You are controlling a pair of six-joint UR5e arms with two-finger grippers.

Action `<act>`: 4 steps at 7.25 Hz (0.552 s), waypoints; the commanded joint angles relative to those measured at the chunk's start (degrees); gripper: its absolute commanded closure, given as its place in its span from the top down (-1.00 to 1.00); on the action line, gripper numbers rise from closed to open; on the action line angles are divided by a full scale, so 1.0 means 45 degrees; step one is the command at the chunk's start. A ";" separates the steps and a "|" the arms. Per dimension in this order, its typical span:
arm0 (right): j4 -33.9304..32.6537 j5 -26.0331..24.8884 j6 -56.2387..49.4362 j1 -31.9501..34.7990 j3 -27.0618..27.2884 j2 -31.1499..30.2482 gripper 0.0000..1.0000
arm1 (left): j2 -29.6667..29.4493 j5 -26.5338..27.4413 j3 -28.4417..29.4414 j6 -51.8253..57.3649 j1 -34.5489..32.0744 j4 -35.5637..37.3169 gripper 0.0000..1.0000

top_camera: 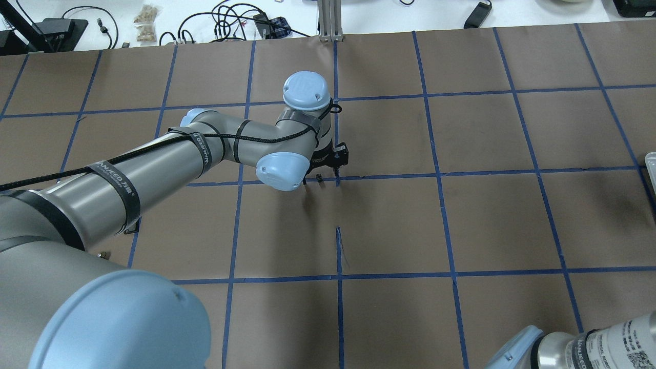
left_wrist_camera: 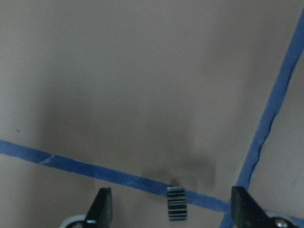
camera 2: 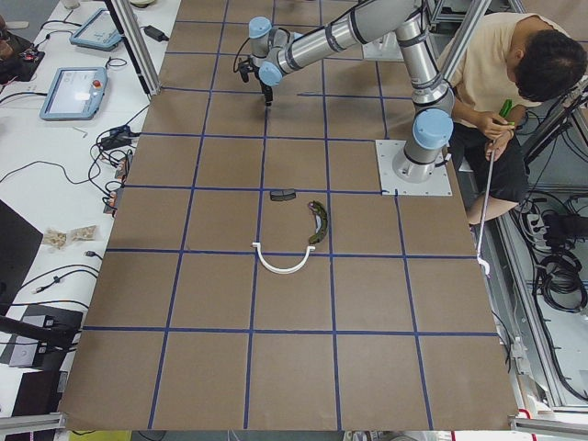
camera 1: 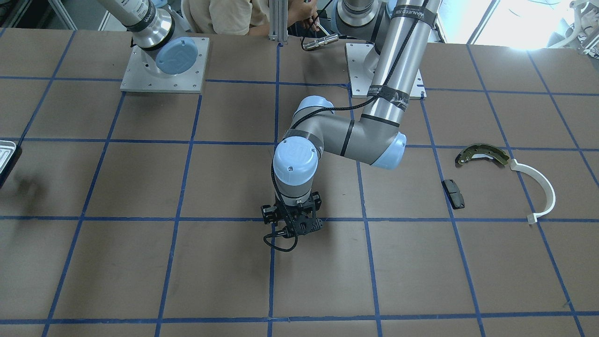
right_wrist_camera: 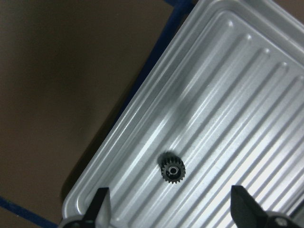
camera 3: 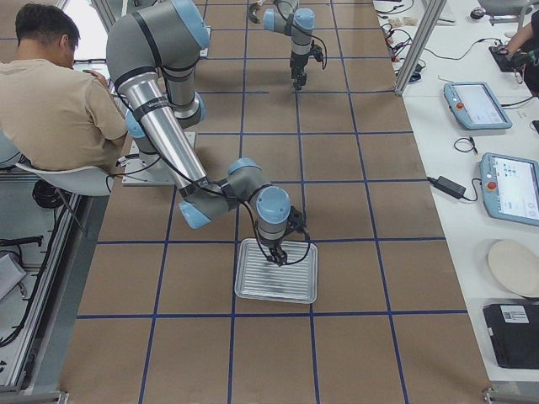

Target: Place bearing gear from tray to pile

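A small black bearing gear (right_wrist_camera: pixel 172 168) lies on the ribbed silvery tray (right_wrist_camera: pixel 247 95), near its left rim. My right gripper (right_wrist_camera: pixel 171 209) is open and hovers just above the tray (camera 3: pixel 253 290), the gear between and ahead of its fingers. My left gripper (camera 1: pixel 292 227) is open and empty, low over the brown table at a blue tape crossing (left_wrist_camera: pixel 237 187) near the table's middle. The pile lies apart on the robot's left side: an olive-brass brake shoe (camera 1: pixel 482 153), a white plastic arc (camera 1: pixel 543 187) and a small black pad (camera 1: pixel 454 193).
Blue tape lines grid the brown table. A seated operator (camera 3: pixel 50 84) is beside the robot bases. Tablets (camera 3: pixel 476 101) and cables lie on the white side bench. Only the tray's edge (camera 1: pixel 7 154) shows in the front view.
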 commanded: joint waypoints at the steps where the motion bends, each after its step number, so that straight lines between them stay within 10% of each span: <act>1: -0.0307 -0.0088 -0.0112 -0.0016 0.0041 0.0441 0.58 | -0.0009 -0.0015 0.0024 0.0535 -0.0027 0.0268 -0.24; 2: -0.1006 -0.0126 -0.0112 -0.0016 0.0080 0.0656 0.56 | 0.0011 0.0023 -0.0014 0.0556 -0.0008 0.0269 -0.83; 4: -0.1071 -0.0107 -0.0034 -0.0016 0.0080 0.0716 0.56 | 0.0263 -0.0035 -0.0111 0.0556 0.0031 0.0269 -1.00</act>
